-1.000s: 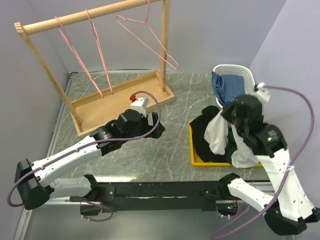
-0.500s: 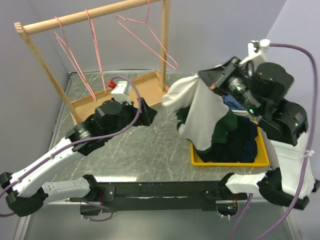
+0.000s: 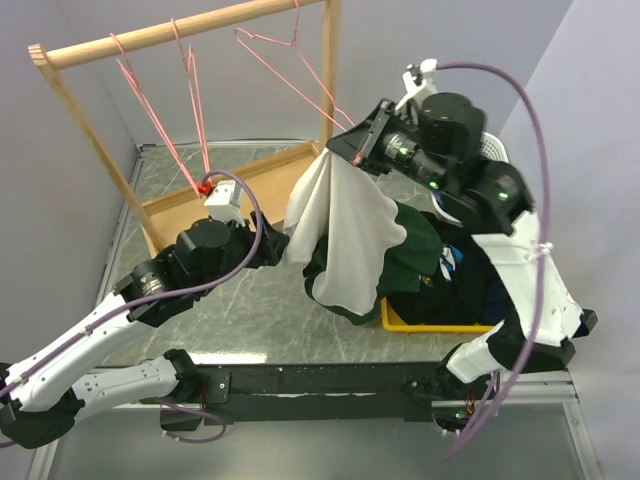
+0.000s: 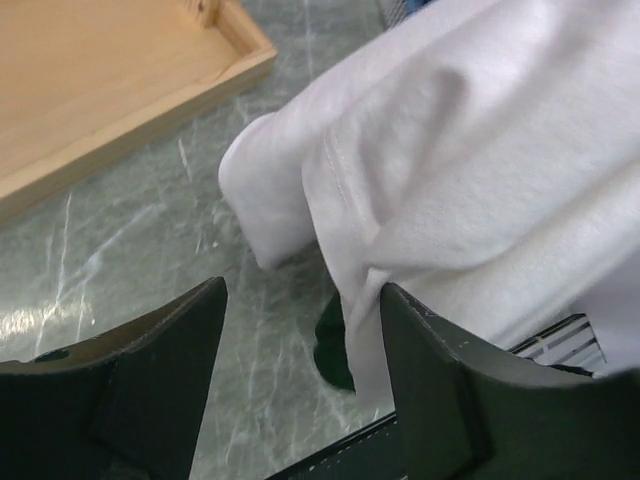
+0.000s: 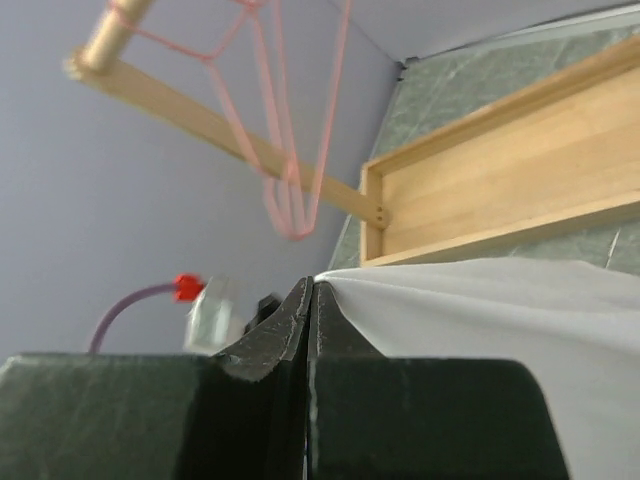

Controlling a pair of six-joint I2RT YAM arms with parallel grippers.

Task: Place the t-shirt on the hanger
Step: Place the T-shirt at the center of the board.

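The cream-white t-shirt (image 3: pixel 345 235) with dark green trim hangs from my right gripper (image 3: pixel 352 152), which is shut on its top edge high above the table, in front of the rack's right post. In the right wrist view the shirt (image 5: pixel 500 320) spreads right from the shut gripper (image 5: pixel 311 290). My left gripper (image 3: pixel 285 245) is open at the shirt's left edge. In the left wrist view a hanging fold of the shirt (image 4: pixel 480 170) touches the right finger (image 4: pixel 430 370) of the gripper (image 4: pixel 300 330). Three pink wire hangers (image 3: pixel 295 75) hang on the rack; one also shows in the right wrist view (image 5: pixel 290 190).
The wooden rack (image 3: pixel 200 28) stands at the back left on its tray-like base (image 3: pixel 265 185). A yellow tray (image 3: pixel 400 318) with dark clothes (image 3: pixel 470 290) sits at the right. A white basket (image 3: pixel 492 148) is mostly hidden behind the right arm.
My right gripper lifted the t-shirt out of the yellow tray and carried it left toward the rack. My left gripper rose and moved a little left.
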